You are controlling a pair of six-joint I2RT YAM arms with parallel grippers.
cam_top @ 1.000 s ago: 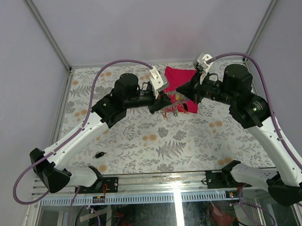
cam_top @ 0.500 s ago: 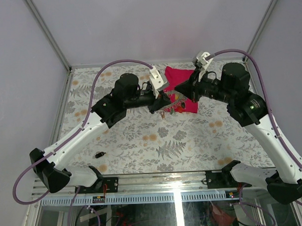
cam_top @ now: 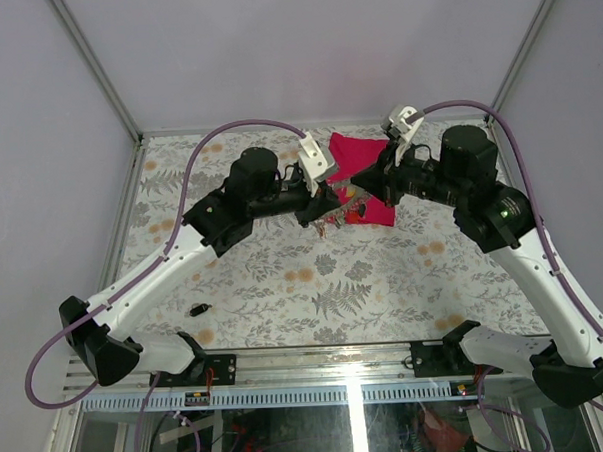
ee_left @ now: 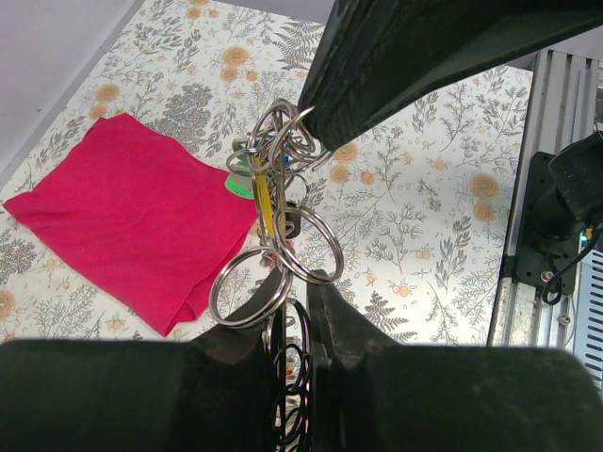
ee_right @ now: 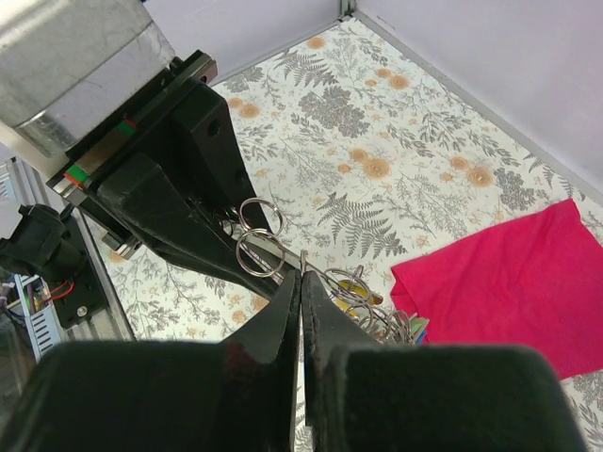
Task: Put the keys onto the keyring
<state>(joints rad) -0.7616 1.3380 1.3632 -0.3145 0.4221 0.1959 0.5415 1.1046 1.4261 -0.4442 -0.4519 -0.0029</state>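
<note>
- left end effector [ee_left: 300,299] pinching the keyring [ee_left: 283,250], held above the floral surface [ee_left: 424,217]
- right end effector [ee_right: 301,282] pressed together on the same ring cluster
- keys [ee_left: 247,181], green and yellow heads, among the rings
- red cloth [ee_left: 122,217] below

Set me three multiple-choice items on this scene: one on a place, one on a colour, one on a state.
1. Where is the red cloth? A. on the table's far side B. over the left arm C. by the arm bases
2. What colour are the arms' cables? A. yellow B. green C. purple
3. How is the bunch of rings? A. flat on the table B. gripped by both grippers C. in a box
Answers: 1 A, it lies beyond the grippers; 2 C, both loops are purple; 3 B, left gripper and right gripper are each shut on it.
</note>
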